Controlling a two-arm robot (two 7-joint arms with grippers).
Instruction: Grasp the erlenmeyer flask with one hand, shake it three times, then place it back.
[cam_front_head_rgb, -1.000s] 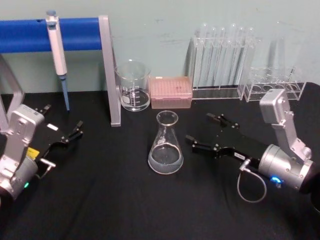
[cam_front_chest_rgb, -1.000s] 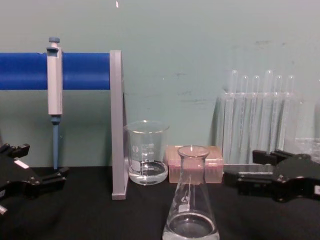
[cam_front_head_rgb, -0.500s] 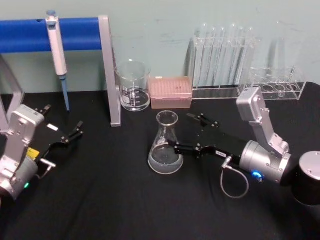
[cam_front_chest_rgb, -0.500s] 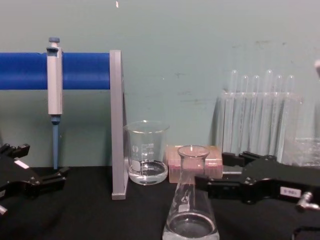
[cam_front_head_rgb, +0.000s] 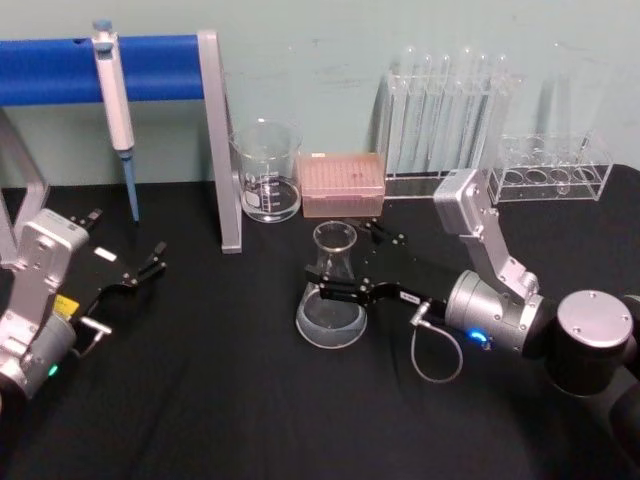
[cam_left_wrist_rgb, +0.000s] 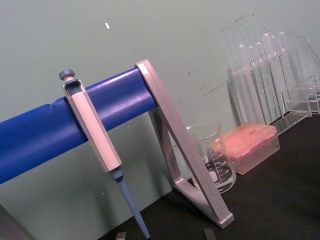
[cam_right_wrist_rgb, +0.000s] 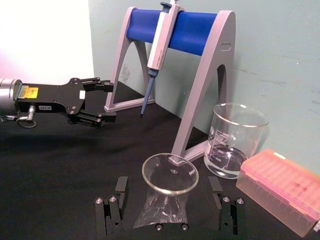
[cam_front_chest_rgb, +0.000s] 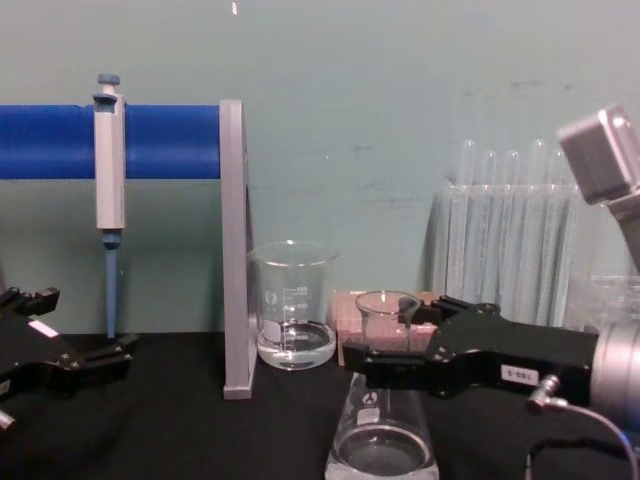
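The erlenmeyer flask (cam_front_head_rgb: 331, 322) stands upright on the black table, a little clear liquid in its wide base. My right gripper (cam_front_head_rgb: 352, 264) reaches in from the right, open, one finger on each side of the flask's neck. In the right wrist view the flask (cam_right_wrist_rgb: 163, 205) sits midway between the two fingers (cam_right_wrist_rgb: 118, 198), with a gap on each side. From the chest, the near finger (cam_front_chest_rgb: 385, 363) crosses in front of the neck, and the flask's base (cam_front_chest_rgb: 381, 450) shows below it. My left gripper (cam_front_head_rgb: 128, 234) rests open at the table's left.
A blue bar stand (cam_front_head_rgb: 212, 140) holds a pipette (cam_front_head_rgb: 113, 95) at the back left. Behind the flask are a glass beaker (cam_front_head_rgb: 267, 172) and a pink tip box (cam_front_head_rgb: 342, 183). Test tube racks (cam_front_head_rgb: 445, 125) line the back right.
My right gripper has slid leftward from the table's right until its open fingers straddle the flask's neck. The flask and the left arm have stayed put.
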